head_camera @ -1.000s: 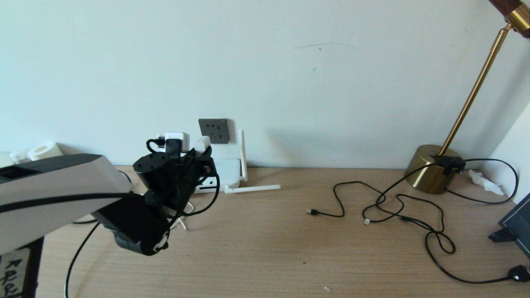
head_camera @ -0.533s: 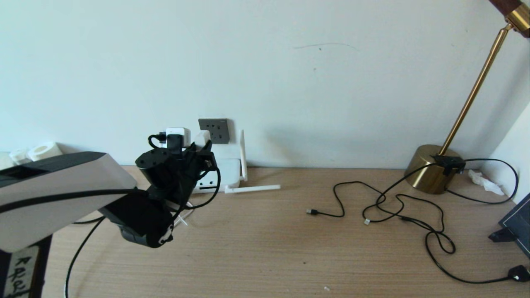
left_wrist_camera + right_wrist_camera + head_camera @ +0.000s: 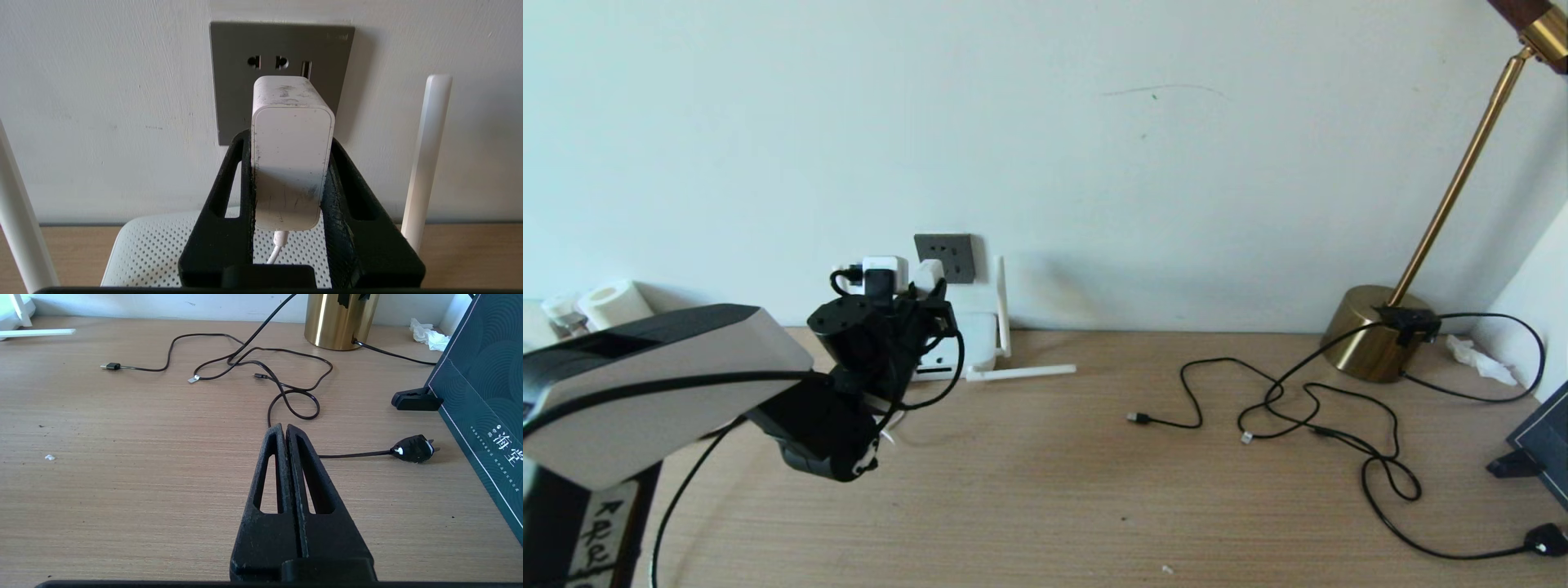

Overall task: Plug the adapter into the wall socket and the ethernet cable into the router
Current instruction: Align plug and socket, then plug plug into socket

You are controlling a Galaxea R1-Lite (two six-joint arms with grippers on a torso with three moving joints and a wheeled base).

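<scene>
The left gripper (image 3: 292, 151) clamps the adapter (image 3: 291, 134); its prongs are hidden against the wall socket (image 3: 237, 81) ahead.

Lower left of the head view: flat white router (image 3: 970, 339) on the pale wooden desk (image 3: 1045, 498) against the wall, dark grey square wall socket (image 3: 944, 256) above it. Small white adapter (image 3: 291, 163) directly before the socket. Brass lamp base (image 3: 1372, 331) at right, thin black cords (image 3: 1307, 408) before it.

Left gripper (image 3: 292, 179) raised, fingers clamped — right gripper (image 3: 286, 430) closed, also raised.
</scene>
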